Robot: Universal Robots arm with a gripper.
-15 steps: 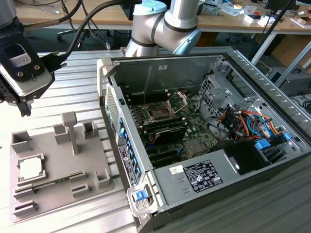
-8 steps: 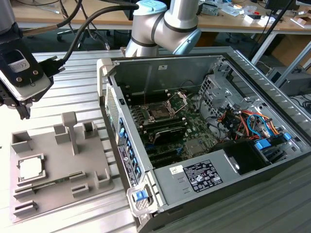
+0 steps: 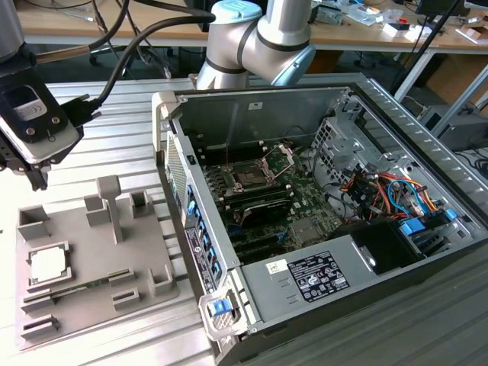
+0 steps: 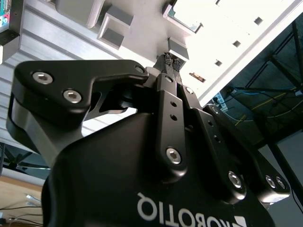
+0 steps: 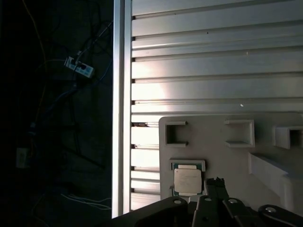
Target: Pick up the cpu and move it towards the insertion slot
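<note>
**Exterior view.** The gripper (image 3: 36,181) hangs above the tabletop (image 3: 122,114), over the far end of the grey tray (image 3: 91,259). The cpu (image 3: 47,263) lies flat in a square recess of this tray, below the gripper and clear of it. No contact is visible. The insertion slot (image 3: 248,177) sits inside the open computer case (image 3: 396,122). It is well apart from the gripper, toward the exterior view's right, and its hinged plate (image 3: 279,158) stands raised.

**Second wrist view.** The gripper (image 4: 171,60) is narrow. The fingertips (image 4: 166,59) are drawn together and nothing is between them. The tray (image 4: 142,28) is beyond the tips, with a gap.

**First wrist view.** The cpu (image 5: 188,179) is seated in its recess in the tray (image 5: 213,137), pale top face up. The gripper (image 5: 215,182) points down just beside the cpu, not centred over it. The controlling relation is therefore a small sideways offset plus a vertical gap. The cpu is square and has no long axis. Its edges run parallel to the tray edges and to the slats of the tabletop (image 5: 213,56).
</note>
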